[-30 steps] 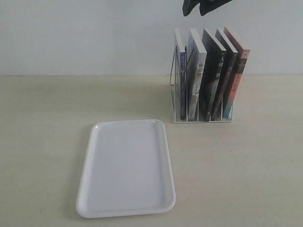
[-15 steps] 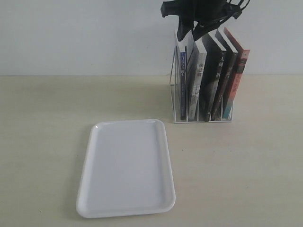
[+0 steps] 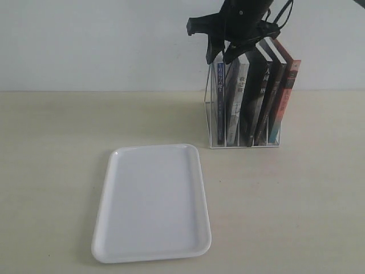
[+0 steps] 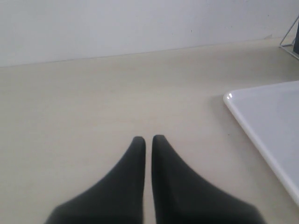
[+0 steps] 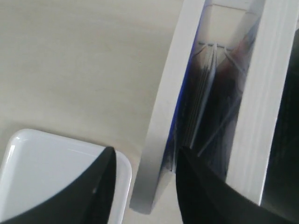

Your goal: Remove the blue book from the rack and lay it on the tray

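Note:
The blue book [image 3: 220, 103] stands upright in the leftmost slot of the white wire rack [image 3: 245, 146]; its white page edge [image 5: 166, 116] shows in the right wrist view. My right gripper [image 3: 219, 57] hangs open at the book's top, one finger on each side of it, with its pads apart from the covers [image 5: 145, 154]. The white tray [image 3: 154, 200] lies flat in front and to the left of the rack [image 5: 46, 168]. My left gripper [image 4: 148, 138] is shut on nothing, low over the table beside the tray [image 4: 271, 121]; the exterior view does not show it.
Four other books fill the rack's other slots: a white-spined one, two black-spined ones [image 3: 251, 97] and a red-orange-spined one [image 3: 288, 97], all leaning close to the blue book. A pale wall rises behind the beige table [image 3: 57, 171]. A corner of the rack [image 4: 292, 44] shows in the left wrist view.
My right gripper has come down from the top of the exterior view and shifted left, so its open fingers now straddle the top of the blue book. Books and tray have not moved.

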